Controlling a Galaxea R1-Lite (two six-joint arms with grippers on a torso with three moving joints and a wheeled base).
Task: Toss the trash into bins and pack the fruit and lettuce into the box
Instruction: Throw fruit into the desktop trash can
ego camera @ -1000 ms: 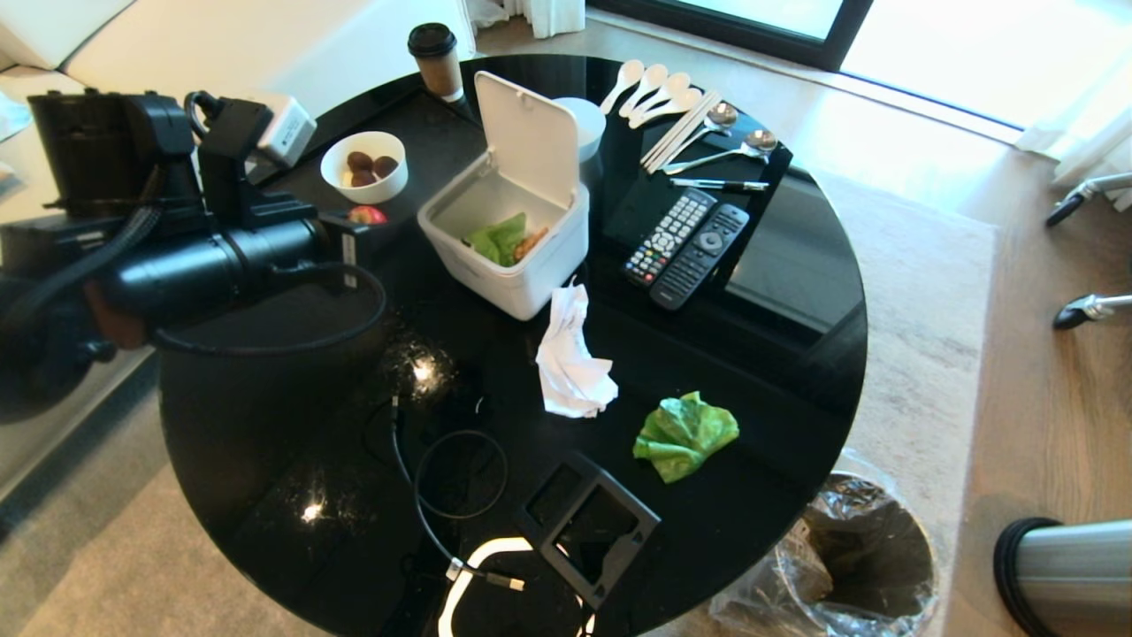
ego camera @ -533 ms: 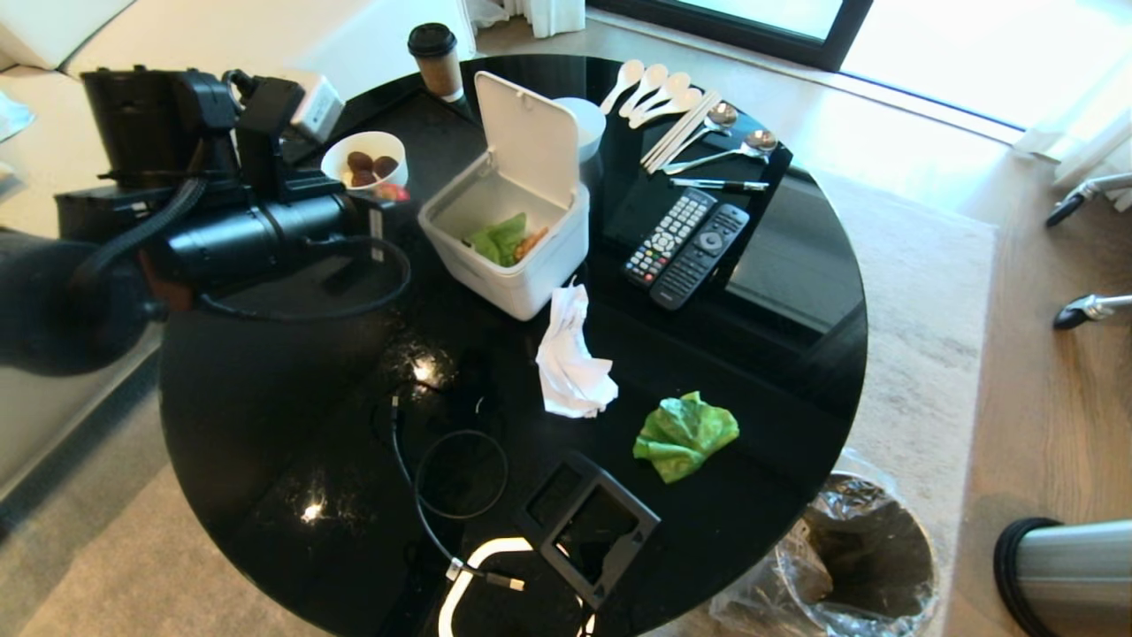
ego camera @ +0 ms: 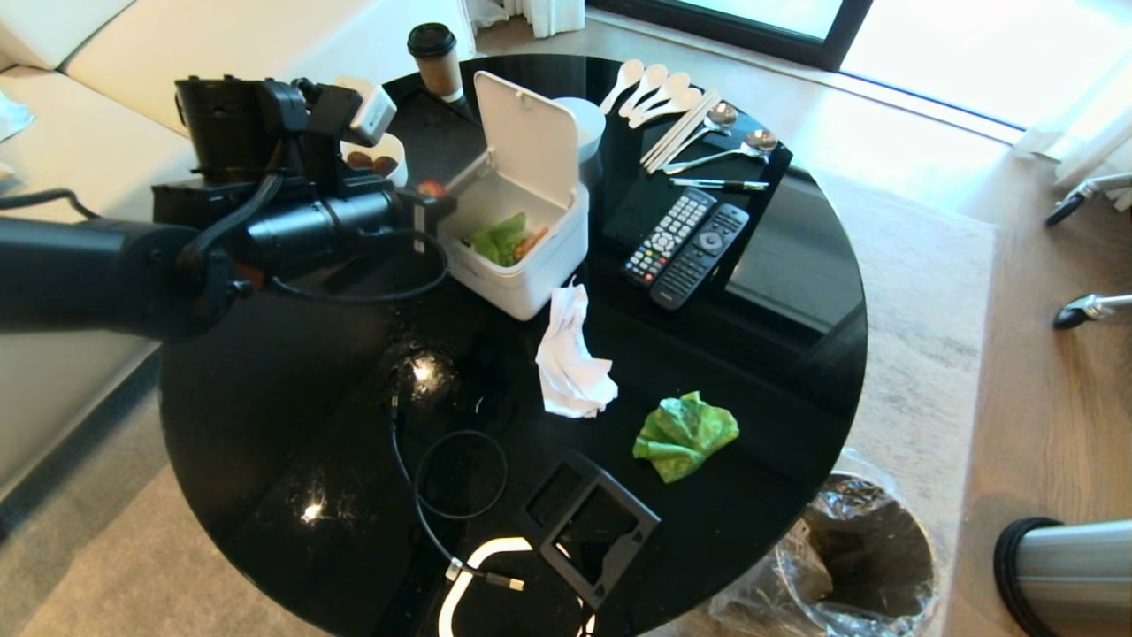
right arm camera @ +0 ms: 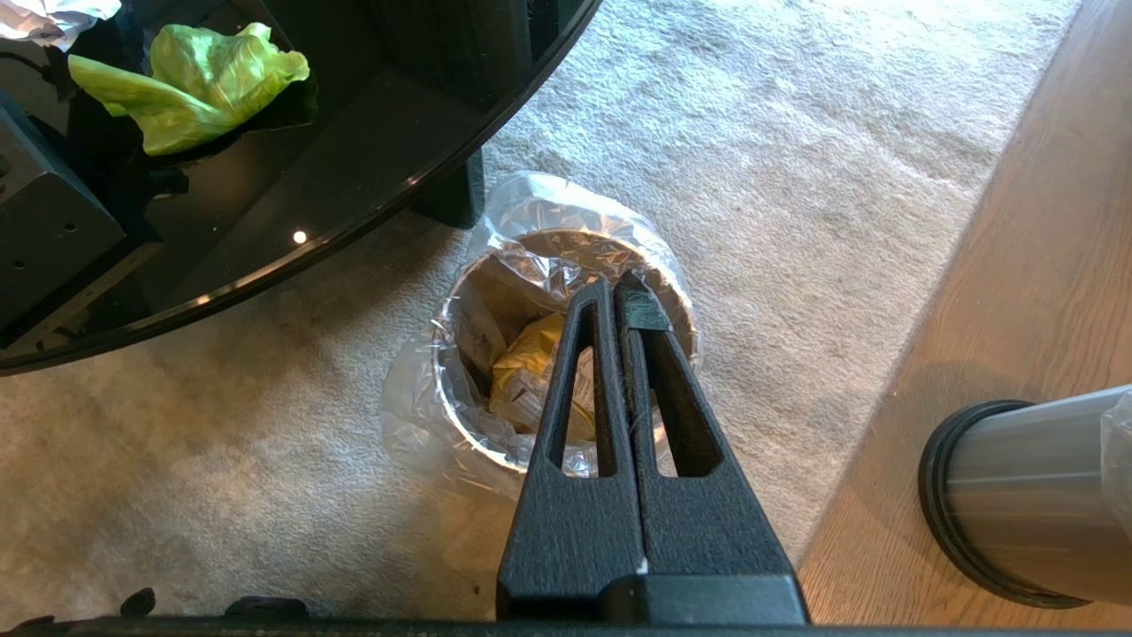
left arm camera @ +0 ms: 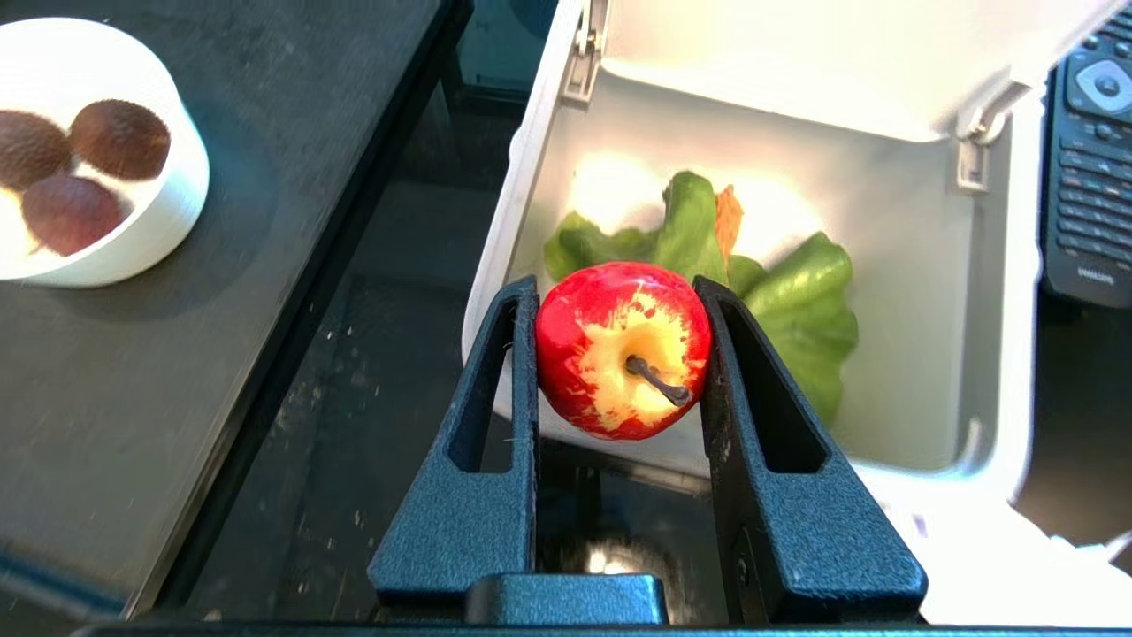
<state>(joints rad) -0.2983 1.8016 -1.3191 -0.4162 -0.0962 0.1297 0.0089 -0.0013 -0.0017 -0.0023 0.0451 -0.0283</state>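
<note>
My left gripper (ego camera: 433, 199) (left arm camera: 615, 287) is shut on the small red apple (ego camera: 432, 188) (left arm camera: 623, 349), held over the left rim of the white box (ego camera: 522, 292) (left arm camera: 929, 265). The box lid (ego camera: 526, 137) stands open, and a lettuce leaf (ego camera: 500, 239) (left arm camera: 796, 301) lies inside. Another lettuce leaf (ego camera: 685, 435) (right arm camera: 190, 84) and the white tissue (ego camera: 570, 358) lie on the black table. My right gripper (right arm camera: 616, 287) hangs shut above a lined steel bin (ego camera: 862, 557) (right arm camera: 531, 212) with the gold wrapper (right arm camera: 526, 367) in it.
A second steel bin (ego camera: 1070, 566) (right arm camera: 1035, 495) lies at the right on the floor. On the table are a white bowl (left arm camera: 168, 203) of brown fruit, a coffee cup (ego camera: 435, 57), two remotes (ego camera: 685, 248), spoons (ego camera: 681, 115), a black tray (ego camera: 588, 526) and a cable (ego camera: 442, 495).
My left arm has swung right with the red apple, from beside the white bowl to the box's left rim. Nothing else has moved.
</note>
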